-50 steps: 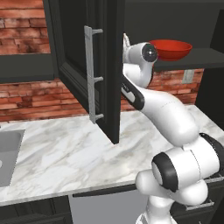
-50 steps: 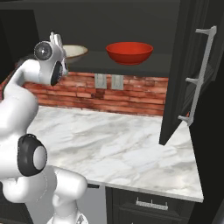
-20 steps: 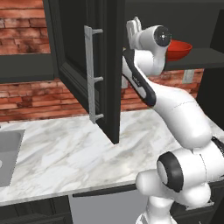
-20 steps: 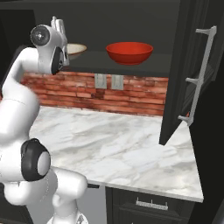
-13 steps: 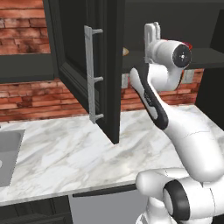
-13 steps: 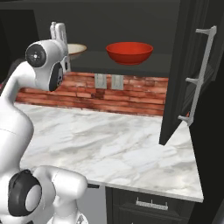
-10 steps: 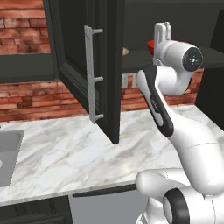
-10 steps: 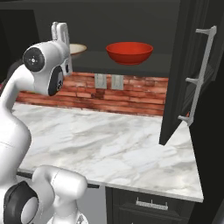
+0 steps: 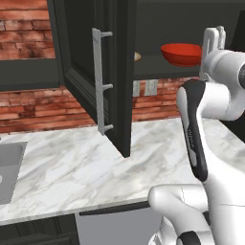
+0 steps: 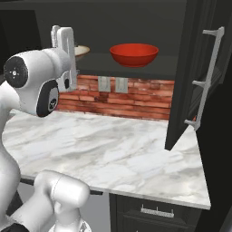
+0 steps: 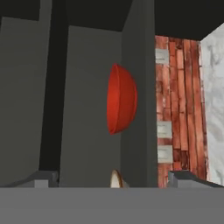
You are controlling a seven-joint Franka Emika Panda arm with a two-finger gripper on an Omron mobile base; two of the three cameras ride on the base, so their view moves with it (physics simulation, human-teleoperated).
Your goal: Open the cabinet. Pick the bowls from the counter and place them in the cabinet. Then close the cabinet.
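Now that your gripper [image 10: 63, 38] has drawn back from the shelf, fingers apart and empty, both bowls sit inside the cabinet [image 9: 86, 72]: red bowl [image 10: 134, 54] beside tan-rimmed bowl [image 10: 81, 50]. The bench [image 10: 113, 154] lies bare; closing both doors is what remains.

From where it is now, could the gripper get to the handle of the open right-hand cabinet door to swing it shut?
Probably yes. The gripper is raised by the shelf, jaws open and empty. The door handle stands out to the side with nothing in between; the red bowl sits back on the shelf, clear of that path.
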